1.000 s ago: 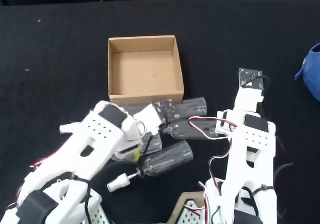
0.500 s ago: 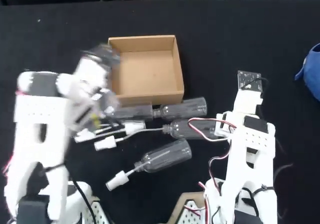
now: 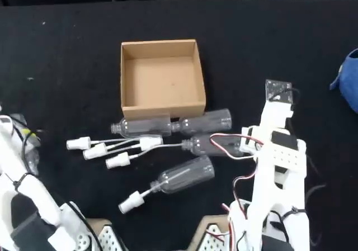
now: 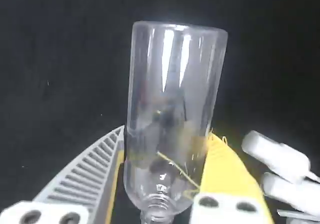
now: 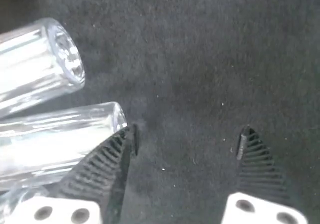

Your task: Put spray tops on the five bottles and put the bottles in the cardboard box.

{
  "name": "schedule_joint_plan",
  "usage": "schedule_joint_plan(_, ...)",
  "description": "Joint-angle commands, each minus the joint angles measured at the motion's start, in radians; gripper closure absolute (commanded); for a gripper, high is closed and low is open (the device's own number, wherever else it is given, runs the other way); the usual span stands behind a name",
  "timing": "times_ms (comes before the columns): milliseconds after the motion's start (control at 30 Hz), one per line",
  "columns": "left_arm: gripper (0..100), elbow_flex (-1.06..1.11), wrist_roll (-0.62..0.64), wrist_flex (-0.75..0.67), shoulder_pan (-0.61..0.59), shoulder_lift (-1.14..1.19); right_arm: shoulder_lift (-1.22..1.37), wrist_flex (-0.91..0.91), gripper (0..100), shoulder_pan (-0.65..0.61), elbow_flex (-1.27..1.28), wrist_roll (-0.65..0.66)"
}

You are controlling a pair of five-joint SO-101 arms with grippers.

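Left gripper is clamped on a clear bottle at the table's left edge. Right gripper has its jaws apart, low over the table toward the right edge. Four bottles and spray tops lie mid-table, just in front of the cardboard box; one bottle's base is just beside the right gripper.

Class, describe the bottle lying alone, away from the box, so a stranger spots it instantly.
Start at the cardboard box. Three bottles lie by its near wall; the lone bottle lies beyond them, towards the arms. It alone lies slanted, with a white spray top just off its neck.
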Motion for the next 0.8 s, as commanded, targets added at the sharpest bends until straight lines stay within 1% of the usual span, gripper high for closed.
schedule_joint_plan(0,84,0.035,0.069,-0.044,-0.01,-0.006,-0.019,-0.02,70.5,0.014,-0.004,-0.005)
schedule_joint_plan(67,76,0.041,0.118,-0.044,-0.012,-0.006,-0.019,-0.02,70.5,0.014,-0.004,-0.005)
schedule_joint_plan(100,75,0.036,0.133,-0.044,-0.013,-0.006,-0.019,-0.02,70.5,0.014,-0.004,-0.005)
schedule_joint_plan(200,75,-0.012,0.141,-0.034,-0.016,-0.017,-0.019,-0.02,70.5,0.014,-0.004,-0.005)
schedule_joint_plan(267,75,-0.09,0.138,0.032,-0.015,-0.008,-0.019,-0.02,70.5,0.014,-0.004,-0.005)
schedule_joint_plan(333,75,-0.185,0.092,0.121,-0.013,-0.005,-0.019,-0.02,70.5,0.014,-0.004,-0.005)
schedule_joint_plan(400,75,-0.274,0.015,0.186,-0.022,-0.005,-0.019,-0.02,70.5,0.014,-0.002,-0.005)
schedule_joint_plan(433,75,-0.311,-0.048,0.204,-0.03,-0.005,-0.019,-0.02,70.5,0.014,-0.002,-0.005)
schedule_joint_plan(467,75,-0.338,-0.14,0.206,-0.042,-0.005,-0.019,-0.02,70.5,0.014,-0.002,-0.005)
schedule_joint_plan(533,75,-0.357,-0.358,0.175,-0.061,-0.005,-0.019,-0.02,70.5,0.014,-0.002,-0.005)
schedule_joint_plan(600,75,-0.332,-0.586,0.14,-0.079,-0.005,-0.019,-0.02,70.5,0.014,-0.002,-0.005)
schedule_joint_plan(667,75,-0.298,-0.79,0.146,-0.094,-0.005,-0.019,-0.021,70.5,0.014,-0.004,-0.005)
schedule_joint_plan(767,75,-0.26,-1.023,0.166,-0.142,-0.005,-0.019,-0.021,70.5,0.014,-0.004,-0.005)
